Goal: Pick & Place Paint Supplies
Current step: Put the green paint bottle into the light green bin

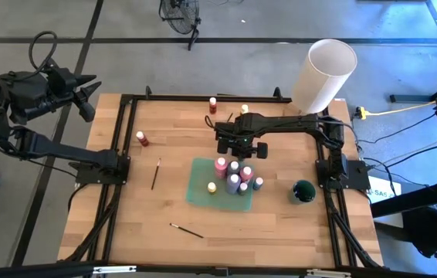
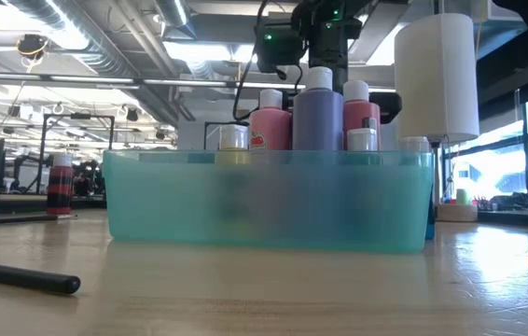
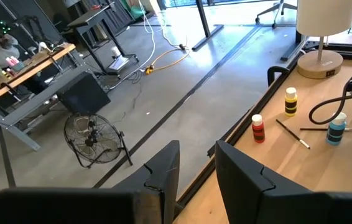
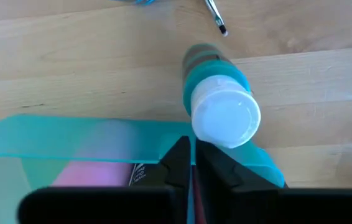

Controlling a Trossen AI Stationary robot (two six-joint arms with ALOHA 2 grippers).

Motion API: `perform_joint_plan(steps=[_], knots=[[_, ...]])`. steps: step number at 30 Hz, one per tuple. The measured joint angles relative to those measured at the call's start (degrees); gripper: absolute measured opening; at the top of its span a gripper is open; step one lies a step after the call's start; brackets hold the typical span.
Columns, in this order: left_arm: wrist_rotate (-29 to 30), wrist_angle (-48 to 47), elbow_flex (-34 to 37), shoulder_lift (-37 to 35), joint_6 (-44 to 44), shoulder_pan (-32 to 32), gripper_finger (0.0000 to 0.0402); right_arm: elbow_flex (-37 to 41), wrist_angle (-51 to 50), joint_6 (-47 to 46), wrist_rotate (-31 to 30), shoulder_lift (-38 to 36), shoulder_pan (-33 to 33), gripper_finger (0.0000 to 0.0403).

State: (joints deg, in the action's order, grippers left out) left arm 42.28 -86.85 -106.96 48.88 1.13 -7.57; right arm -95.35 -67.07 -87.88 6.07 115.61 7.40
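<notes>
Right gripper [image 1: 243, 147]: you had it lowered at the far rim of the teal tray [image 1: 197, 193], fingers pinched together with nothing between them.
Blue bottle [image 4: 219, 106]: in the right wrist view it stood upright on the wood just outside the tray wall, cap toward the camera, apparently resting against the rim. I judged it a missed grasp or a drop short of the tray.
Tray load: pink bottle [image 1: 221, 165], purple bottle [image 1: 234, 182] and several more stood packed at the tray's 3 o'clock side.
Risk: moving clenched fingers there could have knocked the upright bottles over or shoved the tray.
Risk two: the blue bottle could have toppled over if nudged.
Still out: red bottle [image 1: 142, 139] at 9 o'clock, brush [image 1: 155, 174] beside it, brush at 6 o'clock [image 1: 186, 229].
Left gripper [image 1: 87, 91]: parked off the table's 10 o'clock corner, fingers slightly parted, empty.
</notes>
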Motion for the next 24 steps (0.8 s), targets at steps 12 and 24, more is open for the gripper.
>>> perform_joint_plan(steps=[12,24], knots=[[0.0,-0.39,0.0,0.0,0.04,0.0,0.0098,0.0,0.0,0.02,0.15,0.0,0.0,0.0005],[0.02,-1.46,-0.02,-2.96,-3.03,0.0,0.0098,0.0,-0.2,1.06,0.65,0.0,-0.45,0.0005]])
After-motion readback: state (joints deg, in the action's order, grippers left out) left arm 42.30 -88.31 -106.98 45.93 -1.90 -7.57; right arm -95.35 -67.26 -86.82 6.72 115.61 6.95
